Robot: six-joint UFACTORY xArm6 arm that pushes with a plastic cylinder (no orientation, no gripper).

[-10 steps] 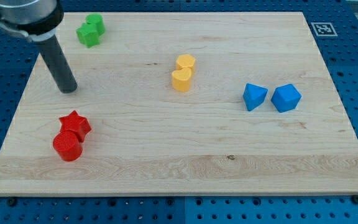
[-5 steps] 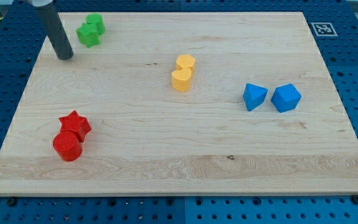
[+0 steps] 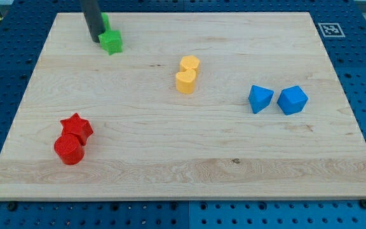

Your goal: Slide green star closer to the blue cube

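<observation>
Camera view shows our tip [image 3: 98, 41] touching the left side of the green star [image 3: 112, 42] near the desk's [image 3: 170, 146] top-left; a second green block [image 3: 105, 21] sits half hidden behind the rod. The blue cube [image 3: 292, 100] lies well apart at the view's right. We carry no jaws

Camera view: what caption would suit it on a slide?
My tip presses the green star from the view's left, blue cube far right.

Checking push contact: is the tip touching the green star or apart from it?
Touching: my tip sits against the green star's left side.
</observation>
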